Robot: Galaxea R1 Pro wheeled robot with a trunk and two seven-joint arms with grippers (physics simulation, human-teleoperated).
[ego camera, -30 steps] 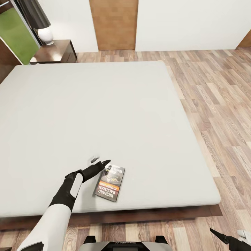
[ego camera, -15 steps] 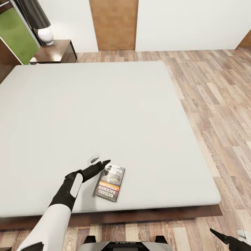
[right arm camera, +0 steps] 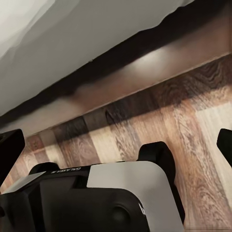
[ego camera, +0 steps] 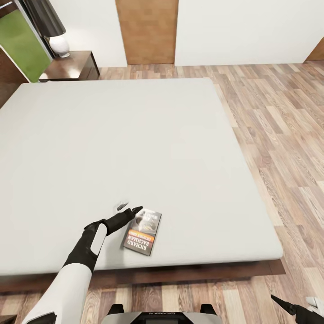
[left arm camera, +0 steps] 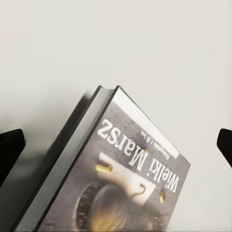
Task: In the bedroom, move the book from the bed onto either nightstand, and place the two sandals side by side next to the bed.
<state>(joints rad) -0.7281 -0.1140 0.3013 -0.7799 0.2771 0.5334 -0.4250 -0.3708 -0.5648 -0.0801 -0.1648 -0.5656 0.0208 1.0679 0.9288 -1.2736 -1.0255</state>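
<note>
The book [ego camera: 142, 232], grey and orange with a dark picture, lies flat on the pale-grey mattress of the bed [ego camera: 135, 144], near its front edge. My left gripper [ego camera: 128, 208] is open at the book's far-left corner, nothing between its fingers. In the left wrist view the book [left arm camera: 121, 179] lies close ahead, between the two spread fingertips [left arm camera: 9, 150]. My right gripper [ego camera: 288, 308] hangs low beside the bed over the floor; in the right wrist view its fingertips [right arm camera: 9, 150] stand wide apart, empty. A nightstand [ego camera: 74, 65] stands at the far-left corner. The two sandals are out of view.
A white-based lamp [ego camera: 58, 45] stands on the nightstand. The wood-plank floor [ego camera: 279, 135] runs along the bed's right side and far end. A brown door [ego camera: 146, 31] is in the far wall. My own base [right arm camera: 106, 198] sits close to the dark bed frame [right arm camera: 121, 63].
The whole head view has shifted slightly: the bed's front edge and the book sit a little higher in the picture. Both arms hold the same pose.
</note>
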